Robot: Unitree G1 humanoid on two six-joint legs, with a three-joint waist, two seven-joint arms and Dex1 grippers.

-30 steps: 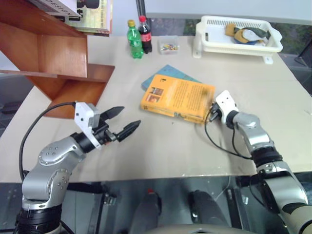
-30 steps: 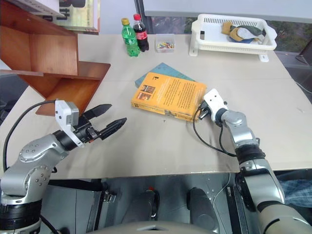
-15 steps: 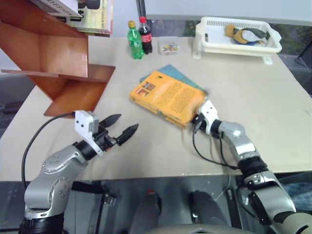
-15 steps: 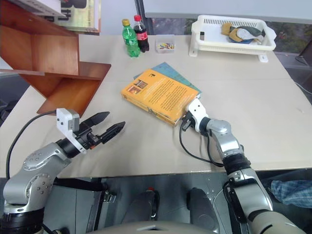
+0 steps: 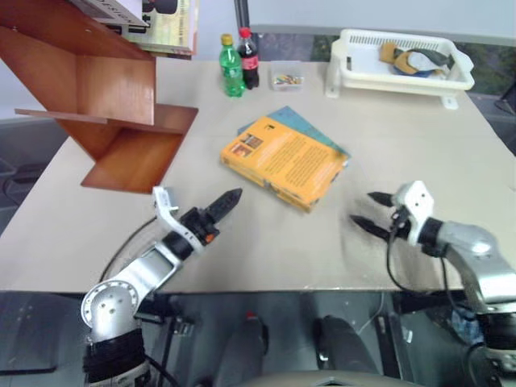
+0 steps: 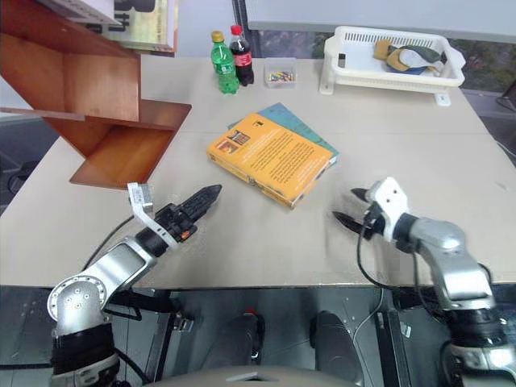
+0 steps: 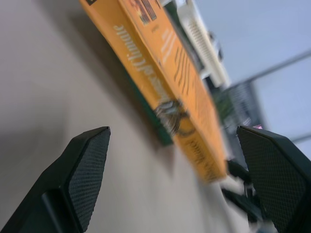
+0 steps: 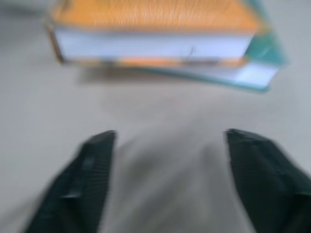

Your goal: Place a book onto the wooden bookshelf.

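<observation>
The thick orange-yellow book [image 5: 282, 161] lies flat mid-table, partly on top of a thinner teal book [image 5: 295, 121]. At the far left stands the wooden bookshelf [image 5: 105, 89] with its slanted reddish-brown boards. My left gripper [image 5: 224, 201] hovers low over the table, near-left of the book. It is turned on its side and points at the orange spine [image 7: 160, 82], fingers [image 7: 87, 165] wide open and empty. My right gripper [image 5: 364, 208] is open and empty near the front edge. It sits to the right of the book, clear of it, facing the white page edges [image 8: 146, 46].
A white plastic basket [image 5: 403, 60] with small items stands at the back right. A green bottle [image 5: 232, 76], a cola bottle [image 5: 250, 68] and a small clear box [image 5: 286, 79] stand at the back centre. Other books [image 5: 165, 16] rest on top of the shelf.
My right gripper has let go at the book's corner, opened, and drawn back toward the front edge. The book has turned and slid a little left. My left gripper rolled onto its side.
</observation>
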